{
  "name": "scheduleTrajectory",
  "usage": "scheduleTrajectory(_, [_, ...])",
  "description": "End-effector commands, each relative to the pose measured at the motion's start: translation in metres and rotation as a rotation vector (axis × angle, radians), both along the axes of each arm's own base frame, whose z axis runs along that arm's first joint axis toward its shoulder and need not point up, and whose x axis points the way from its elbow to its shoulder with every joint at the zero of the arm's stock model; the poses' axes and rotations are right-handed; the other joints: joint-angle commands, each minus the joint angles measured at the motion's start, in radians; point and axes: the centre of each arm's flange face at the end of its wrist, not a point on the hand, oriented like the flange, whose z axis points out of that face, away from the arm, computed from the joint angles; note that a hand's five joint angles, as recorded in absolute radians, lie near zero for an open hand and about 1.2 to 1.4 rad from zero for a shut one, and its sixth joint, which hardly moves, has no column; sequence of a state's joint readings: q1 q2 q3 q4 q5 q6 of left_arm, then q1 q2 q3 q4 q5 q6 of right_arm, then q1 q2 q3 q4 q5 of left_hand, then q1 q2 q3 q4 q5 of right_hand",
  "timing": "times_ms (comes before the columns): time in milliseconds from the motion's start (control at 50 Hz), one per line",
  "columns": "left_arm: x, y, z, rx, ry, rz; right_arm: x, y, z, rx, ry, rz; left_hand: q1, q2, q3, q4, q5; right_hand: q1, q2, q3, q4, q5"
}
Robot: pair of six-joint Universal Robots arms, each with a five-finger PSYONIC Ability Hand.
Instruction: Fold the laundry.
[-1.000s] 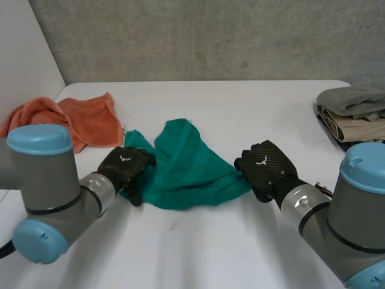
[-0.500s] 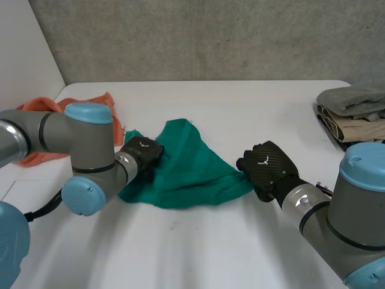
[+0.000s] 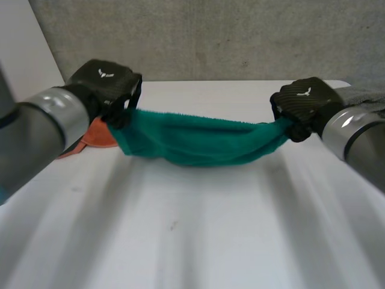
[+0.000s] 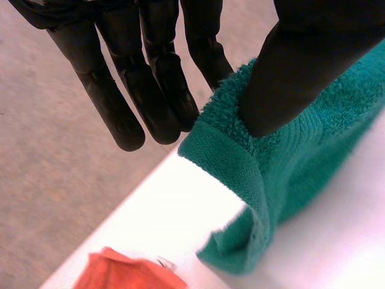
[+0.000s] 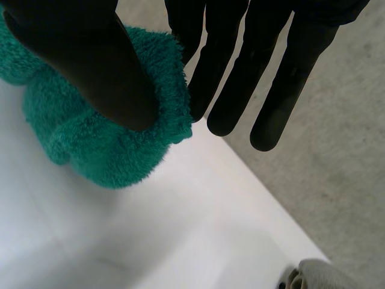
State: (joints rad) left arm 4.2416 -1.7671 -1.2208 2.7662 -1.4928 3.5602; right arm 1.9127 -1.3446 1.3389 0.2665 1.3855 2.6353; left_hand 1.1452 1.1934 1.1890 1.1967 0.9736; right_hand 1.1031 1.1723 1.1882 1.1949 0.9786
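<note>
Green towel [image 3: 198, 141] — ends pinched by left robot hand [image 3: 105, 84] and right robot hand [image 3: 304, 99].

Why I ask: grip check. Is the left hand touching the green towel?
Touching. The left wrist view shows the left hand pinching the green towel under its thumb.

A green towel [image 3: 198, 139] hangs stretched between the two hands, sagging a little in the middle above the white desk [image 3: 198, 241]. The left robot hand [image 3: 108, 84] grips its left end and the right robot hand [image 3: 304, 102] its right end. An orange cloth [image 3: 96, 135] lies behind the left arm, and a grey towel [image 3: 367, 95] lies beside the right hand.
</note>
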Motion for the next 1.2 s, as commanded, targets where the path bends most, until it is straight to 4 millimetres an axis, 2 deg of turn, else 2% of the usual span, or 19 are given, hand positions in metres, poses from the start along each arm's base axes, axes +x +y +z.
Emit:
scheduleTrajectory(20, [0.013,0.033,-0.006,0.084,-0.097,-0.071,-0.003,0.021,0.008,0.126,0.116,0.106,0.251,0.203,0.207,0.2,0.248,0.293,0.224,0.208,0.201,0.243])
scheduleTrajectory(120, [0.008,0.019,-0.032,0.082,-0.16,-0.067,0.004,0.026,-0.012,0.155,0.199,0.181,0.251,0.203,0.207,0.2,0.248,0.293,0.224,0.208,0.201,0.243])
scheduleTrajectory(200, [-0.003,-0.014,-0.056,0.045,-0.186,-0.032,0.011,0.019,-0.048,0.226,0.278,0.213,0.251,0.203,0.207,0.2,0.248,0.293,0.224,0.208,0.201,0.243])
scheduleTrajectory(260, [-0.011,-0.038,-0.056,-0.031,-0.164,-0.002,0.02,0.006,-0.056,0.196,0.274,0.203,0.251,0.203,0.207,0.2,0.248,0.293,0.224,0.208,0.201,0.243])
scheduleTrajectory(300, [-0.021,-0.064,-0.039,-0.171,-0.11,0.037,0.03,-0.017,-0.052,0.096,0.237,0.165,0.251,0.203,0.207,0.2,0.248,0.293,0.224,0.208,0.201,0.243])
scheduleTrajectory(360, [-0.027,-0.096,0.005,-0.4,0.007,0.093,0.041,-0.059,-0.016,-0.143,0.125,0.031,0.251,0.203,0.207,0.2,0.248,0.293,0.224,0.208,0.201,0.243])
scheduleTrajectory(380, [-0.027,-0.105,0.04,-0.551,0.091,0.117,0.042,-0.068,-0.004,-0.214,0.09,0.0,0.251,0.203,0.207,0.2,0.248,0.293,0.224,0.208,0.201,0.243])
scheduleTrajectory(400, [-0.026,-0.109,0.056,-0.626,0.134,0.127,0.044,-0.083,0.028,-0.368,-0.004,-0.06,0.251,0.203,0.207,0.2,0.248,0.293,0.224,0.208,0.201,0.243])
scheduleTrajectory(440, [-0.023,-0.111,0.088,-0.755,0.23,0.148,0.045,-0.094,0.057,-0.521,-0.109,-0.1,0.251,0.203,0.207,0.2,0.248,0.293,0.224,0.208,0.201,0.243])
scheduleTrajectory(460, [-0.02,-0.106,0.116,-0.862,0.329,0.145,0.045,-0.095,0.079,-0.636,-0.187,-0.105,0.251,0.203,0.207,0.2,0.248,0.293,0.224,0.208,0.201,0.243])
scheduleTrajectory(500, [-0.016,-0.099,0.14,-0.946,0.417,0.135,0.045,-0.092,0.102,-0.761,-0.261,-0.087,0.251,0.203,0.207,0.2,0.248,0.293,0.224,0.208,0.201,0.243])
scheduleTrajectory(540, [-0.012,-0.09,0.157,-1.003,0.496,0.107,0.043,-0.081,0.13,-0.928,-0.327,-0.053,0.251,0.203,0.207,0.2,0.248,0.293,0.224,0.208,0.201,0.243])
scheduleTrajectory(580, [-0.012,-0.088,0.154,-0.981,0.502,0.086,0.041,-0.074,0.134,-0.966,-0.334,-0.027,0.251,0.203,0.207,0.2,0.248,0.293,0.224,0.208,0.201,0.243])
scheduleTrajectory(700, [-0.006,-0.089,0.103,-0.793,0.407,0.067,0.041,-0.064,0.093,-0.821,-0.258,0.037,0.251,0.203,0.207,0.2,0.248,0.293,0.224,0.208,0.201,0.243])
scheduleTrajectory(860, [0.004,-0.083,0.009,-0.536,0.285,0.096,0.038,-0.035,-0.008,-0.408,-0.085,0.078,0.251,0.203,0.207,0.2,0.248,0.293,0.224,0.208,0.201,0.243])
scheduleTrajectory(960, [0.006,-0.063,-0.063,-0.34,0.194,0.081,0.04,0.006,-0.09,-0.143,0.028,0.136,0.251,0.203,0.207,0.2,0.248,0.293,0.224,0.208,0.201,0.243])
scheduleTrajectory(1040, [0.01,-0.058,-0.097,-0.261,0.155,0.082,0.04,0.027,-0.129,-0.026,0.081,0.159,0.251,0.203,0.207,0.2,0.248,0.24,0.171,0.155,0.148,0.19])
scheduleTrajectory(1100, [0.013,-0.055,-0.111,-0.223,0.139,0.09,0.041,0.033,-0.136,-0.003,0.098,0.16,0.251,0.203,0.207,0.2,0.248,0.108,0.039,0.023,0.016,0.058])
scheduleTrajectory(1200, [0.022,-0.046,-0.124,-0.163,0.112,0.102,0.035,0.031,-0.116,-0.027,0.098,0.114,0.251,0.203,0.207,0.2,0.248,-0.523,-0.592,-0.608,-0.615,-0.573])
